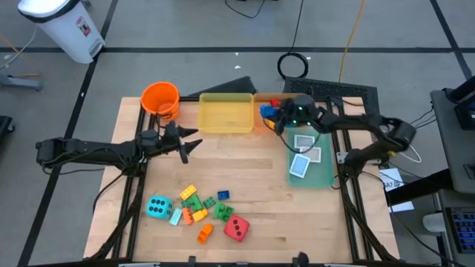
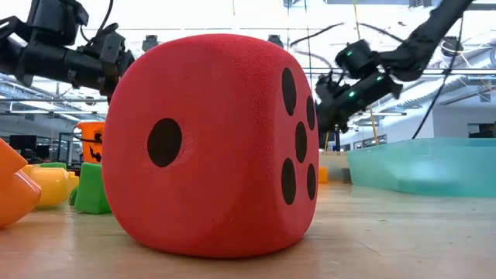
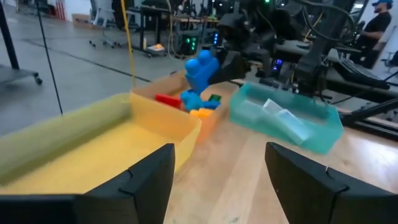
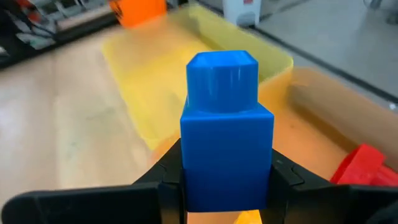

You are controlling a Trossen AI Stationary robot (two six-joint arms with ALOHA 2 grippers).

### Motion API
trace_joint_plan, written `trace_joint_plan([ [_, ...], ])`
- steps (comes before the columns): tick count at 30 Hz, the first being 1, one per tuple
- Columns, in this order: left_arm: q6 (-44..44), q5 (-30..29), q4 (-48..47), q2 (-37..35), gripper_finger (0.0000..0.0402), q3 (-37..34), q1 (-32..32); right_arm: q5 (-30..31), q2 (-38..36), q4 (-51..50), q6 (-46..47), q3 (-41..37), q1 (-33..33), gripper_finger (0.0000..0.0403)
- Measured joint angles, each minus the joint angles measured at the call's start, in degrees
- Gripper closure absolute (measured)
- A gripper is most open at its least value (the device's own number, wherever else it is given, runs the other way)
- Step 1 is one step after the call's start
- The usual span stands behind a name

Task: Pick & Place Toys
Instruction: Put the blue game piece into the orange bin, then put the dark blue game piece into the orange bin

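The wooden table (image 1: 252,178) held trays at its far edge; the right gripper (image 4: 227,180) was clenched on a blue brick (image 4: 227,143) above the orange tray (image 3: 208,121) (light, rigid, slick plastic, best pinched across flat sides); the left gripper (image 3: 217,174) hung released near the yellow tray (image 1: 225,113)

light: bright, even overhead | shadows: soft | blur: wrist views, perhaps motion | glare: low-view windows

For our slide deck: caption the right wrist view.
Right gripper clamps a blue brick above the orange tray.
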Motion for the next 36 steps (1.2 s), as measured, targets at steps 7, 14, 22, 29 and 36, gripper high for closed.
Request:
trace_joint_plan([
  [7,-1.3,0.0,-1.1,0.0,0.0155,-0.3,0.0,0.1,11.4,-1.2,-1.1,8.3,-1.9,0.0309],
  [14,-0.8,0.0,-1.4,0.0,0.0146,-0.3,-0.1,0.4,17.3,-4.1,-2.5,13.1,-3.4,0.0306],
  [22,-0.3,0.0,-1.5,0.1,0.0146,-0.3,-0.1,3.6,18.2,-5.2,-3.9,13.0,-4.1,0.0255],
  [29,0.2,-0.1,-1.5,0.1,0.0149,-0.3,-0.1,3.2,17.2,-7.5,-5.1,13.0,-4.0,0.0193],
  [36,-2.2,0.4,1.6,0.1,0.0138,-0.3,-0.1,3.3,7.2,-14.2,-7.9,13.0,-2.2,0.0124],
])
